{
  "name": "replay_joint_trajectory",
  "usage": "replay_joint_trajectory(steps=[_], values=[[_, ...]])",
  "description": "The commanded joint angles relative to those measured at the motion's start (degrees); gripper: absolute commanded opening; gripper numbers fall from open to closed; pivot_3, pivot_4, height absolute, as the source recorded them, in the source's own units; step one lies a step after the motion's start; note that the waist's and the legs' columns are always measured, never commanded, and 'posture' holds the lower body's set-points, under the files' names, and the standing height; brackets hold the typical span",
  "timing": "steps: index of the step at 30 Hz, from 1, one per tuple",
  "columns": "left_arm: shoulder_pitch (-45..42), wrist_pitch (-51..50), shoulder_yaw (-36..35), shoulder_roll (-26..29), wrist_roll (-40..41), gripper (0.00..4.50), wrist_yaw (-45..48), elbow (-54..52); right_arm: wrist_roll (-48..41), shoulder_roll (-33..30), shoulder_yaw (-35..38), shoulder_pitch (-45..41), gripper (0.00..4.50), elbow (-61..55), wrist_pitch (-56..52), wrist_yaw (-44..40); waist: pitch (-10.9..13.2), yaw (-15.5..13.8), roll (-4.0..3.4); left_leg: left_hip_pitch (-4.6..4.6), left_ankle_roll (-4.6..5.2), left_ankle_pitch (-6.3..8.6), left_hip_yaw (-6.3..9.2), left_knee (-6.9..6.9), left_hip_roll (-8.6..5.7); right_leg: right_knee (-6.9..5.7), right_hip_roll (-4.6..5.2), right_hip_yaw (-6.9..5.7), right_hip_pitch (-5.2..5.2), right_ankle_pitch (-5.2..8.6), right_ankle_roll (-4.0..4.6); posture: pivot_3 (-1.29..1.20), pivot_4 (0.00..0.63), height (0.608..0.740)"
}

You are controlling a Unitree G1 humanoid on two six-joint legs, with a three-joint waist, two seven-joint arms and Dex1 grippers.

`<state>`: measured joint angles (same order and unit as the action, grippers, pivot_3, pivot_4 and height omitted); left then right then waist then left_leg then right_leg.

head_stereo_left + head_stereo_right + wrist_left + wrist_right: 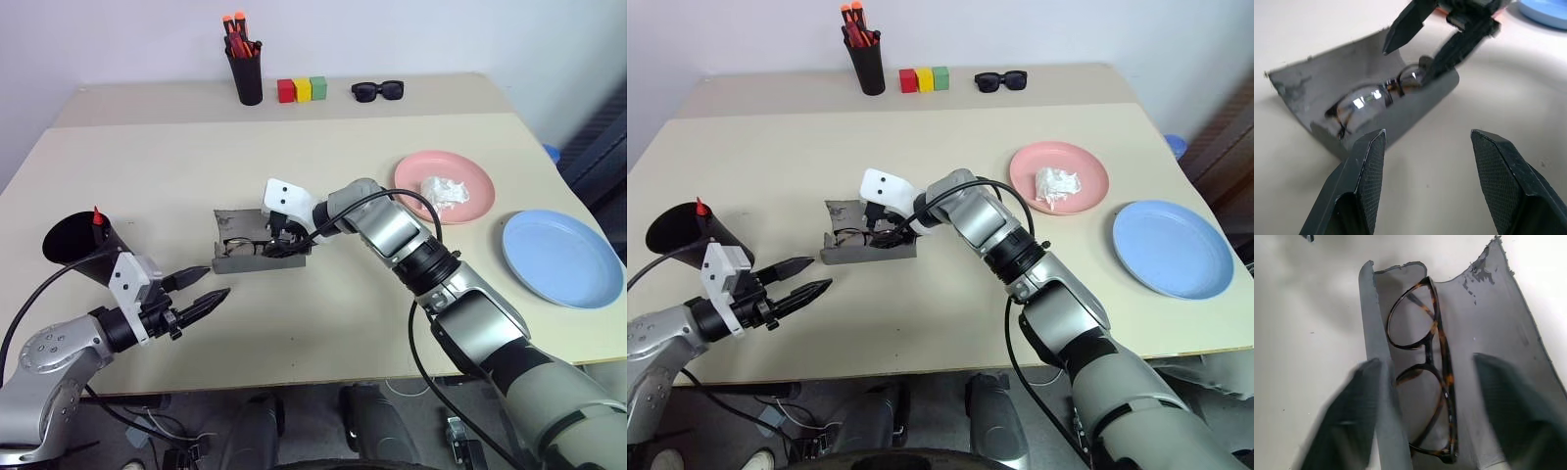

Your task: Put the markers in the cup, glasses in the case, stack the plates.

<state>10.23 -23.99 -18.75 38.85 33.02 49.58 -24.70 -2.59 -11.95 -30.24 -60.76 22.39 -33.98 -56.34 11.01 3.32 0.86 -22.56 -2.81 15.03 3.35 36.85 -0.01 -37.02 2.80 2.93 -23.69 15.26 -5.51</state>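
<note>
Left eye view: a beige table (pixel 323 313) seen from above, with the open case (pixel 257 251) near its middle taken as the landmark here.
Case: grey, lid up, lying open on the table.
Glasses (pixel 1425 367): thin dark frame with brown flecks and clear lenses, lying folded lengthwise inside the case.
Right gripper (pixel 1427 406): right over the case, fingers spread apart either side of the glasses and gripping nothing; in the left wrist view its two black fingers hang parted just above the frame.
Left gripper (pixel 201 291): just beside the case, on the side toward the cup, fingers parted with nothing between them, pointing at the case.
Cup (pixel 73 245): wide and black, well apart from the case, beyond the left gripper; it stands upright with its mouth up.
Marker (pixel 97 216): a red tip pokes out at the cup's rim; the rest of it is hidden.
Pink plate (pixel 446 186): on the far side of the right arm from the case, with a crumpled white tissue (pixel 443 191) on it.
Blue plate (pixel 562 258): beside the pink plate, farther still from the case, not touching it.
Pen holder (pixel 246 69): tall and black with orange-tipped pens, at the table's far edge behind the case.
Blocks (pixel 302 90): red, yellow and green in a row, next to the pen holder.
Sunglasses (pixel 378 91): black, beside the blocks.
</note>
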Motion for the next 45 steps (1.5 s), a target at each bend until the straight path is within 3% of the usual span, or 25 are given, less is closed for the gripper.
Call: replay_joint_trajectory(steps=[1,4,5,7,11,15,19,27,32,36,45], values=[[-1.51,-1.12,0.6,0.57,0.06,2.84,-1.42,-0.99,-1.08,-0.39,4.03,-0.52,2.94,-4.85,-0.03,0.21,0.0,0.01,0.0,0.0,0.0,0.0,0.0,0.0,-0.01,0.0,0.0,0.0,0.0,-0.05,-0.09,0.0,0.15,0.74],[-6.23,-5.98,1.49,-0.68,1.96,2.84,-5.91,-0.65,-1.74,-2.55,7.35,0.82,2.94,-8.86,-1.1,0.96,0.0,-0.44,0.0,0.0,0.0,0.0,0.03,0.01,-0.03,-0.01,-0.01,-0.01,0.01,-0.07,-0.12,0.0,0.15,0.74],[-8.13,-7.7,1.78,-1.16,2.68,2.58,-7.44,-0.46,-2.0,-3.51,8.46,1.69,2.97,-10.51,-1.52,1.24,0.0,-0.74,0.01,0.0,0.0,0.0,0.04,0.02,-0.04,-0.03,0.0,-0.02,0.02,-0.07,-0.13,0.0,0.15,0.74],[-12.84,-10.92,2.96,-2.11,2.9,1.97,-10.89,-0.14,-2.15,-6.62,10.72,4.9,2.98,-15.16,-1.86,2.02,-0.01,-1.17,0.02,0.0,0.0,0.0,0.1,0.08,-0.06,0.0,0.0,-0.07,0.09,-0.08,-0.14,0.0,0.15,0.74],[-24.63,-16.25,9.22,-4.31,-1.07,0.03,-18.23,2.02,-2.95,-14.0,15.0,14.59,2.98,-27.53,-2.56,2.67,-0.01,-2.14,0.07,0.0,0.0,0.0,0.13,0.18,-0.23,0.04,0.07,-0.11,0.22,-0.09,-0.18,0.0,0.15,0.74],[-36.92,-20.45,15.58,-7.6,-6.38,0.03,-24.62,7.58,-4.59,-18.79,18.8,24.95,2.98,-39.69,-2.4,3.83,0.03,-2.29,0.07,0.0,0.0,0.0,0.09,0.18,-0.26,0.02,-0.02,-0.11,0.21,-0.09,-0.21,0.0,0.15,0.74],[-48.04,-27.75,16.78,-11.63,-9.29,0.03,-30.92,17.3,-6.52,-20.64,21.4,33.62,2.98,-48.76,-3.63,5.95,0.05,-1.95,0.11,0.01,0.0,0.0,0.08,0.18,-0.21,-0.05,-0.21,-0.13,0.21,-0.08,-0.21,0.0,0.15,0.74],[-62.59,-33.49,22.78,-13.34,-15.26,0.03,-29.49,37.93,-7.84,-21.6,24.94,46.02,2.98,-59.08,-4.26,11.88,0.11,-1.0,0.22,0.03,0.0,-0.01,0.07,0.24,-0.27,-0.06,-0.16,-0.11,0.26,-0.05,-0.26,0.0,0.15,0.74],[-64.92,-33.63,23.93,-13.44,-16.91,0.03,-26.37,44.85,-8.18,-22.26,25.93,48.7,2.98,-60.43,-3.87,13.93,0.12,-0.88,0.24,0.03,-0.01,-0.01,0.08,0.21,-0.26,-0.07,-0.17,-0.11,0.24,-0.05,-0.26,0.0,0.15,0.74],[-63.92,-35.44,23.34,-12.45,-16.06,0.03,-23.3,44.05,-8.26,-22.84,26.17,49.01,2.98,-59.77,-3.06,14.84,0.14,-0.98,0.27,0.03,-0.01,-0.02,0.08,0.21,-0.25,-0.07,-0.16,-0.11,0.25,-0.05,-0.26,0.0,0.15,0.74],[-54.93,-41.61,21.58,-7.21,-12.27,0.03,-18.18,27.07,-8.06,-23.54,26.65,46.91,2.98,-55.64,-0.37,15.49,0.14,-0.95,0.27,0.03,-0.02,-0.02,0.1,0.2,-0.23,-0.07,-0.14,-0.09,0.24,-0.05,-0.25,0.0,0.15,0.74]])
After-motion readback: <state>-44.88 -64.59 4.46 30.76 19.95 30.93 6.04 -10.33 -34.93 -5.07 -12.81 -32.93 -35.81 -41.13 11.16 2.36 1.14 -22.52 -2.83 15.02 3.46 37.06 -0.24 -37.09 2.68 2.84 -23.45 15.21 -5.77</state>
